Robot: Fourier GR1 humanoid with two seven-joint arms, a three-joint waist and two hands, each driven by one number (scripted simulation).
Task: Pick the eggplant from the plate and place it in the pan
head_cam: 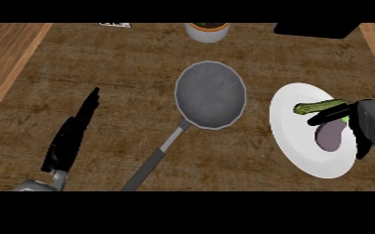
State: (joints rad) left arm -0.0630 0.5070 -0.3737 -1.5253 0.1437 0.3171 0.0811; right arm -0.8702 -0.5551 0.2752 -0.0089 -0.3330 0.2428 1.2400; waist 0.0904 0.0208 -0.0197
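Observation:
A purple eggplant [330,136] with a green stem [316,106] lies on a white plate [293,136] at the right of the counter. My right hand [356,121] comes in from the right edge, its fingers curled over the eggplant's upper part and touching it. Left of the plate sits a grey pan [210,94] with nothing in it, its long handle [155,159] pointing toward the lower left. My left hand [72,136] stays open at the lower left, fingers straight, resting apart from everything.
A white pot with something brown in it [208,30] stands at the counter's back, above the pan. A black object [316,29] sits at the back right. A small patterned item [116,24] lies at the back left.

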